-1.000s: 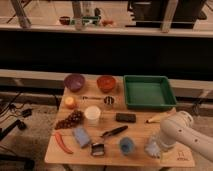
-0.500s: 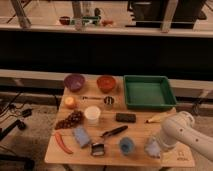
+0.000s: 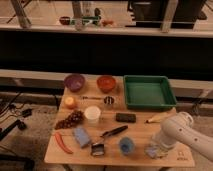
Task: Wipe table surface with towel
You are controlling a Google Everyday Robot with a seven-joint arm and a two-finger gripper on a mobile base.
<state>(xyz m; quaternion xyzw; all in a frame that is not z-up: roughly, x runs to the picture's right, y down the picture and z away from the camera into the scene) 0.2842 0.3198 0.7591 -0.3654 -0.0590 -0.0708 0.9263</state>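
Observation:
The table (image 3: pixel 140 131) is a small tan wooden plank top crowded with objects. Near its front right corner lies the towel (image 3: pixel 151 151), a pale blue-grey crumpled cloth. My gripper (image 3: pixel 159 146) is down on the towel, at the end of the white arm that comes in from the lower right. The arm hides the gripper's tips and part of the cloth.
A green tray (image 3: pixel 147 79) sits at the back right, with a purple bowl (image 3: pixel 74 81) and an orange bowl (image 3: pixel 106 82) to its left. A blue cup (image 3: pixel 126 145), black brush (image 3: pixel 114 132), blue sponge (image 3: pixel 82 136), white cup (image 3: pixel 92 114), grapes (image 3: pixel 70 120) and red chili (image 3: pixel 62 142) fill the front.

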